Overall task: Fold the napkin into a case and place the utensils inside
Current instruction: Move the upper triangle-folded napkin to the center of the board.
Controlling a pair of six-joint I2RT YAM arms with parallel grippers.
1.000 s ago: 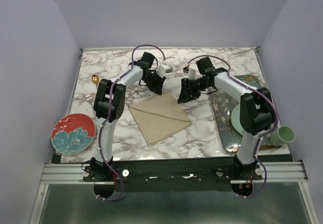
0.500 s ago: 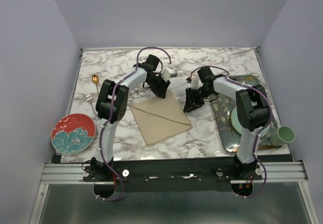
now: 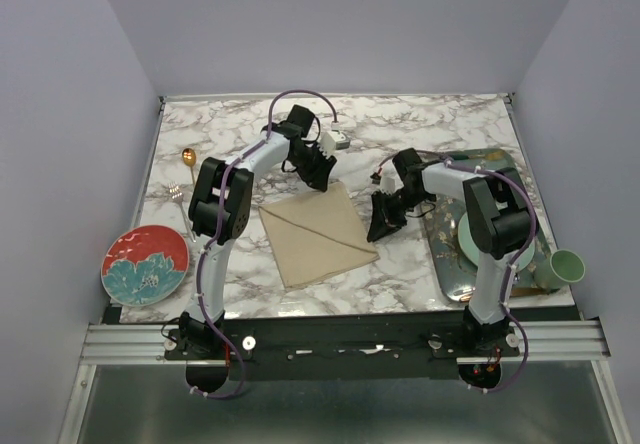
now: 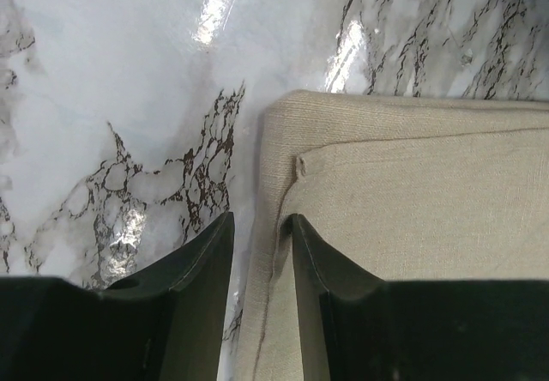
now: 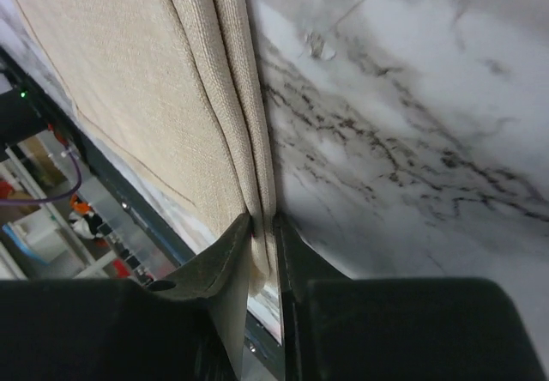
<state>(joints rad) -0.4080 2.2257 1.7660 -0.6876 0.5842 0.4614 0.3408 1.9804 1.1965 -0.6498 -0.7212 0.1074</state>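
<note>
The beige napkin (image 3: 315,232) lies folded flat on the marble table (image 3: 230,134), with a fold line across it. My left gripper (image 3: 322,178) is at its far corner. In the left wrist view its jaws (image 4: 257,222) stand open astride the napkin (image 4: 412,201) hem, one finger on cloth and one over marble. My right gripper (image 3: 382,226) is at the right corner. In the right wrist view it (image 5: 262,220) is shut on the napkin (image 5: 129,81), pinching its doubled edge. The gold spoon (image 3: 188,156) and fork (image 3: 180,200) lie at the far left.
A red floral plate (image 3: 145,264) sits at the near left. Along the right side lies a dark patterned tray (image 3: 445,264) carrying a pale green plate (image 3: 467,236), with a green cup (image 3: 563,267) beside it.
The left gripper stayed at the napkin's far corner and opened. The right gripper moved nearer along the right edge and closed on the cloth.
</note>
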